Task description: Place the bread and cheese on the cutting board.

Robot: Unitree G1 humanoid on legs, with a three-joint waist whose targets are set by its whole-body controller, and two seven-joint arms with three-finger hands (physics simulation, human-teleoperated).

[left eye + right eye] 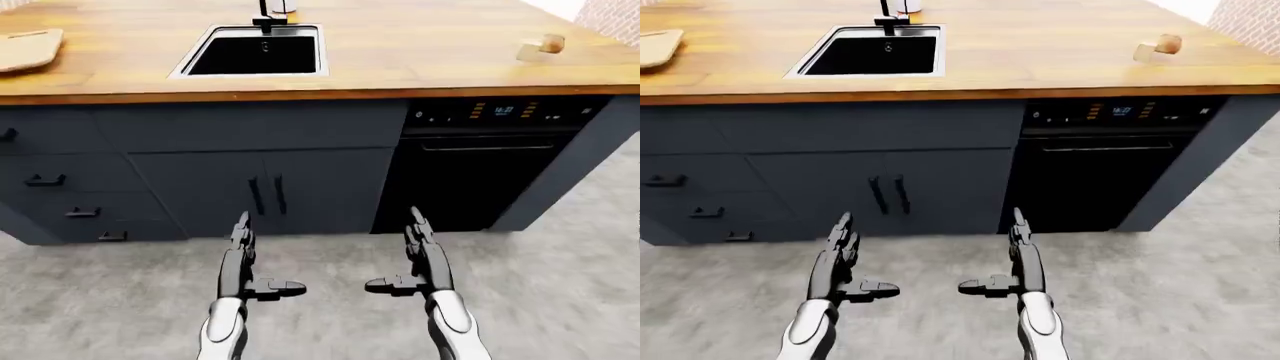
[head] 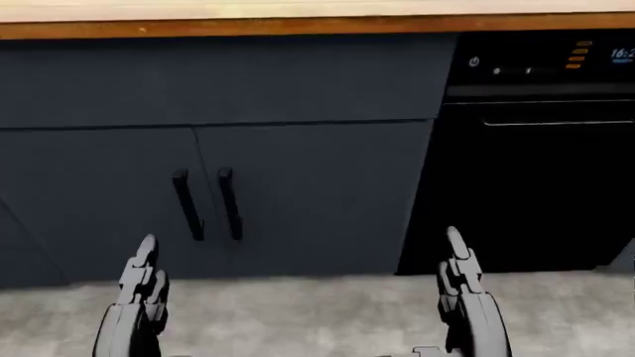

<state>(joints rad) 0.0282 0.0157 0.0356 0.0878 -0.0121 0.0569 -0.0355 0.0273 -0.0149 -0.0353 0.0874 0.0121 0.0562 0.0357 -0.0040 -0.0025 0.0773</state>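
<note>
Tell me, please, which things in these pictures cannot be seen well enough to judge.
- Cutting board: cut off by the left edge in both eye views; its full outline is hidden.
- Bread and cheese: too small in the eye views to tell which piece is which.
- Countertop: the head view shows only its edge.
- Faucet: cut off by the top edge.
- Oven display: digits blurred.

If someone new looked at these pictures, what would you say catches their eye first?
Probably the two open robot hands, left robot hand and right robot hand, held out empty at the bottom of the left-eye view. Above them runs the warm wooden counter with its black sink at top centre. The black oven stands out at right among dark cabinets.
</note>
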